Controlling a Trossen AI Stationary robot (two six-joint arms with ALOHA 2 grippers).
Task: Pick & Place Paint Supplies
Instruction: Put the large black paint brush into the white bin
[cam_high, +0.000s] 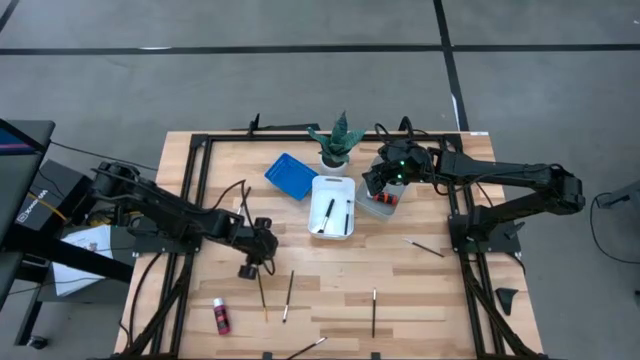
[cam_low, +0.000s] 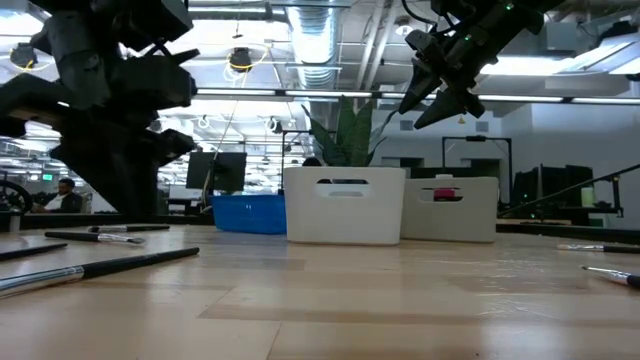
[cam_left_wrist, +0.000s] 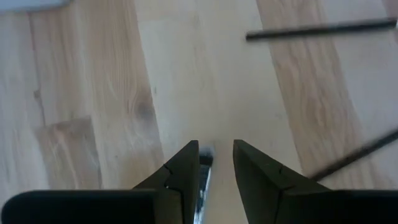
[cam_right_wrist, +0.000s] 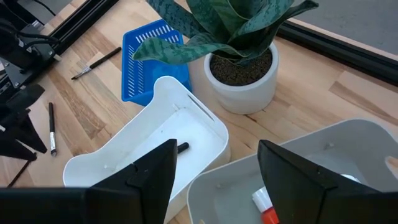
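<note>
Left gripper (cam_left_wrist: 216, 163), fingers apart, straddled a paintbrush (cam_left_wrist: 203, 186) near the white tray (cam_high: 331, 206), apparently ready to pinch it.

Even overhead light washing over table (cam_high: 400, 290); shadows staying soft, faint. Low view: ceiling lamps (cam_low: 240, 60) glaring behind dark backlit arms, near tabletop and closest paintbrush (cam_low: 90, 268) going soft. Left wrist view: close fingers (cam_left_wrist: 186, 171) blurring at edges, wood grain staying fairly clear. Right wrist view: potted plant (cam_right_wrist: 239, 68) showing crisp, lines bending slightly near edges.
</note>
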